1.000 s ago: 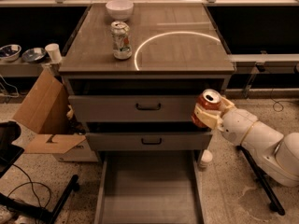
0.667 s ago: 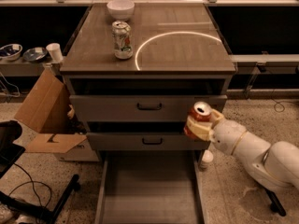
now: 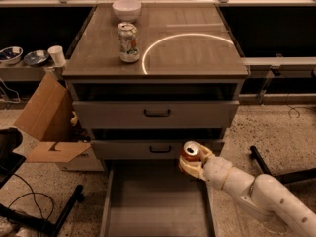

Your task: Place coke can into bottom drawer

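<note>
Looming above bottom drawer [image 3: 153, 201]: rest of the cabinet [image 3: 197, 53]. Drawer pulled out, ready. Arm [image 3: 256, 196] enters from drawer's right. Gripper [image 3: 193, 163] over drawer's rear right corner, jaws clamped on coke can [image 3: 190, 151], can upright, above drawer floor, not yet down. Pick and carry done; judged remaining: lower, release, retract.

White bowl [image 3: 126, 9] behind white-and-green can [image 3: 129, 42] on cabinet top [image 3: 197, 58]; cardboard box [image 3: 47, 120] left.

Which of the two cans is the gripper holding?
The red coke can, in the gripper over the bottom drawer; the white-and-green can stands on the cabinet top.
</note>
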Controlling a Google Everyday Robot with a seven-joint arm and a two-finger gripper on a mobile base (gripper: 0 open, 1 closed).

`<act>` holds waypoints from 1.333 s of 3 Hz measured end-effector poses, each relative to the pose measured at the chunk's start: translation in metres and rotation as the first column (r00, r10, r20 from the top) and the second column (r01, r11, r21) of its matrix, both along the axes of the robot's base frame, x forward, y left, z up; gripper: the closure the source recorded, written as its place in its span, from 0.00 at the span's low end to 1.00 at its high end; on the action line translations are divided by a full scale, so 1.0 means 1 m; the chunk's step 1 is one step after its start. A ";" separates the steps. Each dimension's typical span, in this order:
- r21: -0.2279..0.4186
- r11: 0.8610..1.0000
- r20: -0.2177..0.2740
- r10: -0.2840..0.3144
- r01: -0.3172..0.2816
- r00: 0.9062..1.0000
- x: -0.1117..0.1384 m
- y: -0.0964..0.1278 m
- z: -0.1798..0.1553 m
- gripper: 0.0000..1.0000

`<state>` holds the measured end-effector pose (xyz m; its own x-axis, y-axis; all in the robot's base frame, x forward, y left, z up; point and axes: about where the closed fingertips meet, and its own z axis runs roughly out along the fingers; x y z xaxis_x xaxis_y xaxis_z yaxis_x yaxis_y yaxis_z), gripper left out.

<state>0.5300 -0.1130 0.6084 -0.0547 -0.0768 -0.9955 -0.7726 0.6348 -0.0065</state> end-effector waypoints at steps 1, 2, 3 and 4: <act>-0.092 0.996 0.041 0.013 -0.009 0.999 0.013 0.020 -0.079 1.00; -0.145 0.989 0.062 0.016 -0.007 0.998 0.022 0.029 -0.115 1.00; -0.147 0.989 0.064 0.017 -0.008 0.998 0.022 0.031 -0.117 1.00; -0.116 0.992 0.002 0.054 -0.054 0.999 0.009 0.070 -0.146 1.00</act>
<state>0.5390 -0.0430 0.4625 -0.0426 -0.1944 -0.9800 -0.8056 0.5869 -0.0814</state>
